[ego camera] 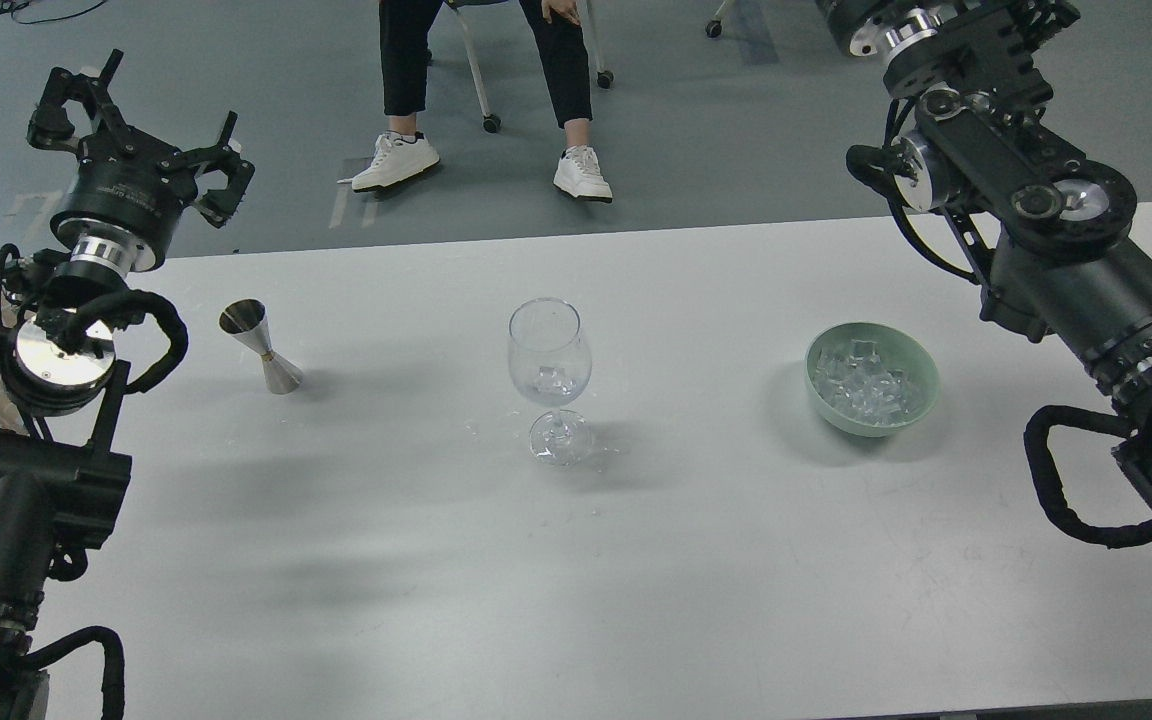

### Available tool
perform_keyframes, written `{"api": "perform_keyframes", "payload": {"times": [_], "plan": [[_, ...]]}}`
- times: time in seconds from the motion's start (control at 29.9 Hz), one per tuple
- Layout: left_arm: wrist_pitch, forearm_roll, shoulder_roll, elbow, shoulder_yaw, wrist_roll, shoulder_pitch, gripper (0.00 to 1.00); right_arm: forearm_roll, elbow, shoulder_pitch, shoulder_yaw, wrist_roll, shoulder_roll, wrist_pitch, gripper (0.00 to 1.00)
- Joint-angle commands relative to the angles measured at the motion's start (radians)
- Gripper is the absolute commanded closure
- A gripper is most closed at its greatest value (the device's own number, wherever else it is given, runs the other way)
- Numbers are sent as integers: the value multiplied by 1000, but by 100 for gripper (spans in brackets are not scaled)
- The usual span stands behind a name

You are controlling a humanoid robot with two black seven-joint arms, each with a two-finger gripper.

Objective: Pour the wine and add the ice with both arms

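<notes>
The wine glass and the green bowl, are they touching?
Apart. The head view shows bare white table between the wine glass and the green bowl.

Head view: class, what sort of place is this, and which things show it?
Probably a robotics lab or test room: a plain white table, grey floor with wheeled chairs, a seated person watching.
</notes>
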Motion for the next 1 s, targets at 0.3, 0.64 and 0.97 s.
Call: {"api": "perform_keyframes", "payload": {"times": [0.3,0.64,0.97], "plan": [[14,3,-24,79,-1,-10,-15,3,432,-104,-43,54,-1,12,13,0],[58,14,-18,108,0,-10,-35,3,521,-105,-78,72,-6,29,17,1],[67,35,-16,177,83,-10,-130,3,570,-143,-66,51,-55,65,20,1]]}}
